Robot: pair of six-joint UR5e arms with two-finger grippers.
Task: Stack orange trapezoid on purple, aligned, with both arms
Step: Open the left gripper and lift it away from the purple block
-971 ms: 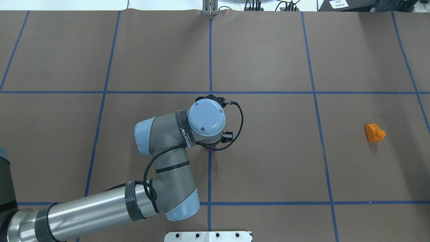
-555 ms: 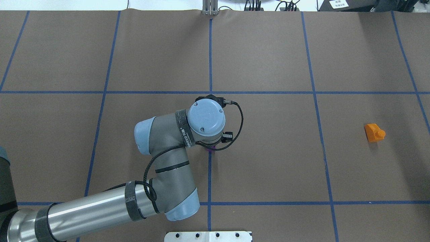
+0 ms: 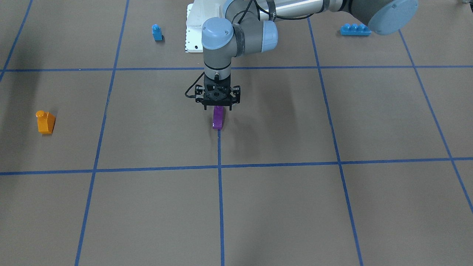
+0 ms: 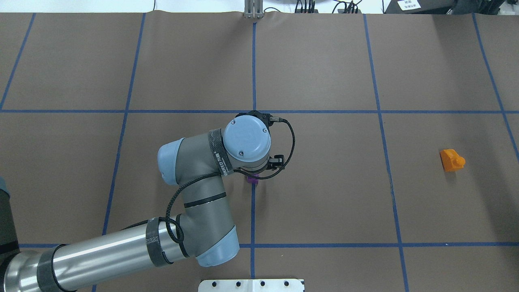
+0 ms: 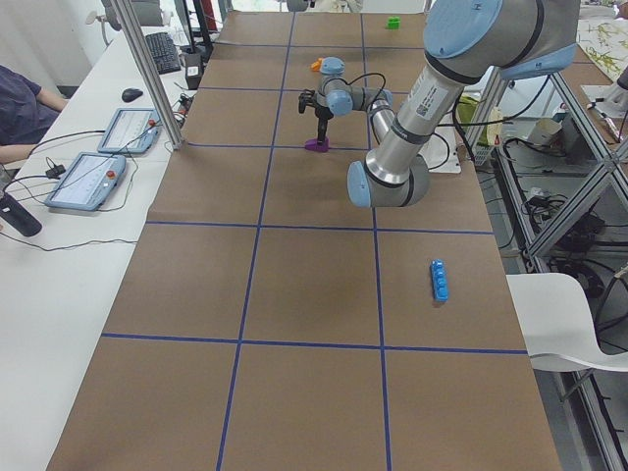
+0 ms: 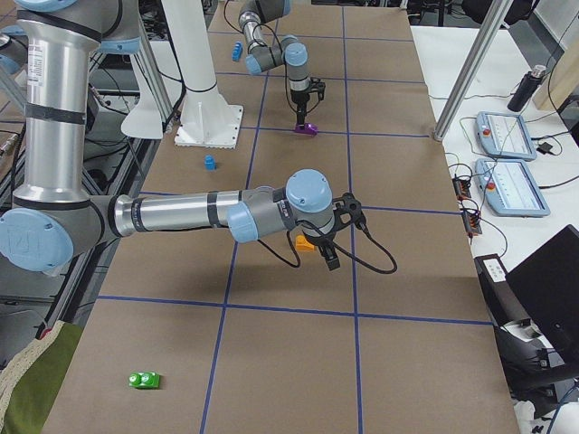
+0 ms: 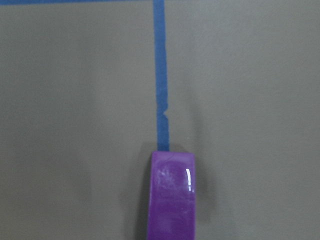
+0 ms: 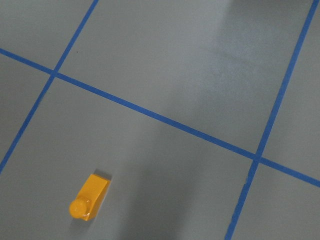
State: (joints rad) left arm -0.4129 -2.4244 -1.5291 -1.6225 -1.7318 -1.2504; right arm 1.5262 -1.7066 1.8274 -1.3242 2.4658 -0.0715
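Brown taped tabletop (image 3: 295, 207): left hand (image 3: 218, 108), fingers spread, has lifted slightly off the purple brick (image 3: 218, 119) at centre frame, leaving it placed. Orange brick (image 3: 46, 122) sits far left. I cannot tell whether the right hand's grip is open or closed.

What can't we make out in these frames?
Part of the purple brick: cut off by the left wrist view's bottom edge. Also whether the right hand's grip is open or closed.
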